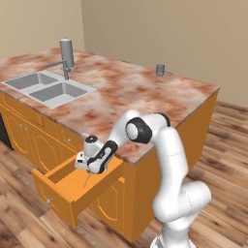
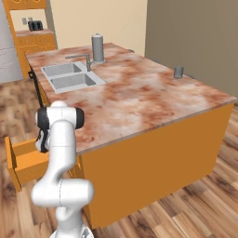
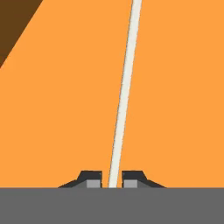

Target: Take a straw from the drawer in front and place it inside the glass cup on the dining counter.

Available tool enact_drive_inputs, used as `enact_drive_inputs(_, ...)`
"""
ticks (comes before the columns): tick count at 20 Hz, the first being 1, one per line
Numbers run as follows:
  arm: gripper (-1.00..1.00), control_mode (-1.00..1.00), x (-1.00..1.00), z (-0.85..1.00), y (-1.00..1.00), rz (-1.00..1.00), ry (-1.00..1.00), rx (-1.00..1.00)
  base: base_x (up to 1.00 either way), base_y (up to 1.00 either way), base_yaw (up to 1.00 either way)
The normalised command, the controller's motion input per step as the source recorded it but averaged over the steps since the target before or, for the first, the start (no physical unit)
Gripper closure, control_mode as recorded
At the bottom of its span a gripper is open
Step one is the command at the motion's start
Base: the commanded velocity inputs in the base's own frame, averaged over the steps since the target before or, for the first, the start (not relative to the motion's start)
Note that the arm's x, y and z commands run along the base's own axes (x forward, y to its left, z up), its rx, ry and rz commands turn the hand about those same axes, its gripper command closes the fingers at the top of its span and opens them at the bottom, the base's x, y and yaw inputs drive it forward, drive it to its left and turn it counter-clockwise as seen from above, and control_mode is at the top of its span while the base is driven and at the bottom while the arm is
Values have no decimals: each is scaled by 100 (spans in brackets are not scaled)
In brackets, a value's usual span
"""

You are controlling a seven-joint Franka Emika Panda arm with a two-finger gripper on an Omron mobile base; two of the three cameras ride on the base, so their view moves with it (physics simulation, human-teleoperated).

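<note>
Your gripper (image 3: 112, 180) is clamped on the straw (image 3: 124, 96), at the mouth of the pulled-out drawer (image 1: 68, 191); the glass cup (image 1: 160, 69) stands near the bench's (image 1: 135, 92) far edge.

The white Franka arm with dark joints (image 1: 164, 160) rises from its base, bends at a high elbow and reaches forward and down to the left in the left base view, its forearm sloping to a low wrist. In the right base view the upright links stand tall, the hand hidden behind them. The two-finger gripper (image 3: 112, 180) points downward; in the hand view its two small dark finger tips (image 3: 90, 179) stand almost together, nipped against a thin, pale, straight straw (image 3: 124, 92) that runs between them.
</note>
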Motion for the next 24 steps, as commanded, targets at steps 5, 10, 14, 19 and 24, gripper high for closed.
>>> enact_drive_inputs(5,100,-100,0,41,0,0,0,0,0,0,0)
enact_drive_inputs(10,100,-100,0,41,0,0,0,0,0,0,0)
enact_drive_inputs(14,100,-100,-18,64,0,0,0,0,0,0,0)
enact_drive_inputs(19,100,-100,-34,81,0,0,0,0,0,0,0)
enact_drive_inputs(24,100,-100,-56,84,0,0,1,0,0,0,0)
